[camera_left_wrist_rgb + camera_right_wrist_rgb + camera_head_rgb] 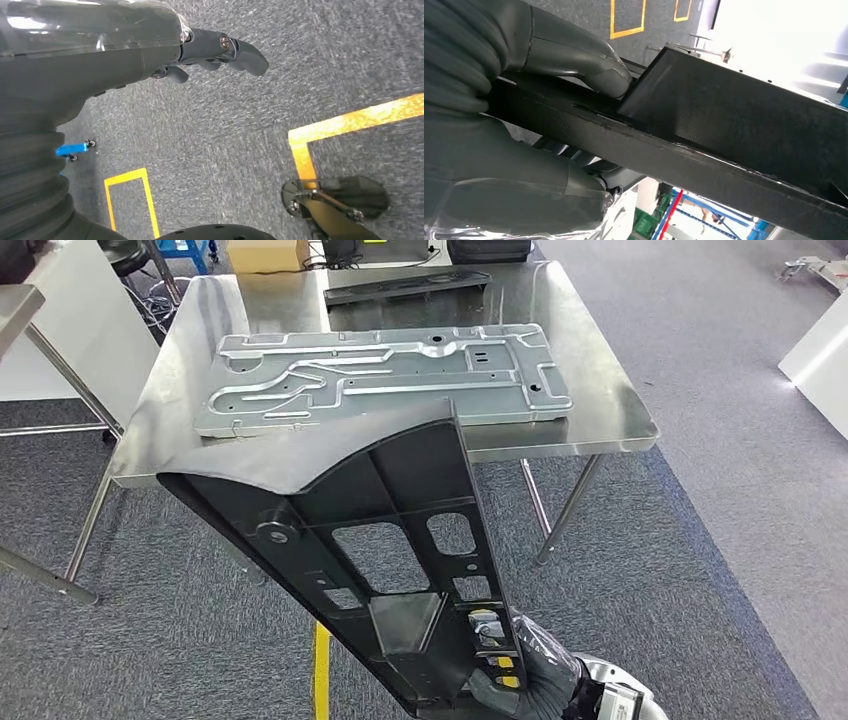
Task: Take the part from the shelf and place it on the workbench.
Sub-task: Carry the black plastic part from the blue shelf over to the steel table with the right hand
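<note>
A long black plastic part [385, 540] with ribs and cut-outs is held up in front of me, its far curved end reaching over the near edge of the steel workbench [610, 420]. My right hand [520, 670] grips its near end; in the right wrist view the thumb [594, 65] presses on the part [734, 120] and the fingers wrap under it. My left hand [215, 52] hangs over the grey carpet with its fingers loosely curled and nothing in them.
A stamped grey metal panel [380, 375] lies across the workbench, and a black strip [405, 285] lies at its far edge. A cardboard box [265, 252] sits behind. White furniture stands at far left and right. Yellow floor tape [345, 125] marks the carpet.
</note>
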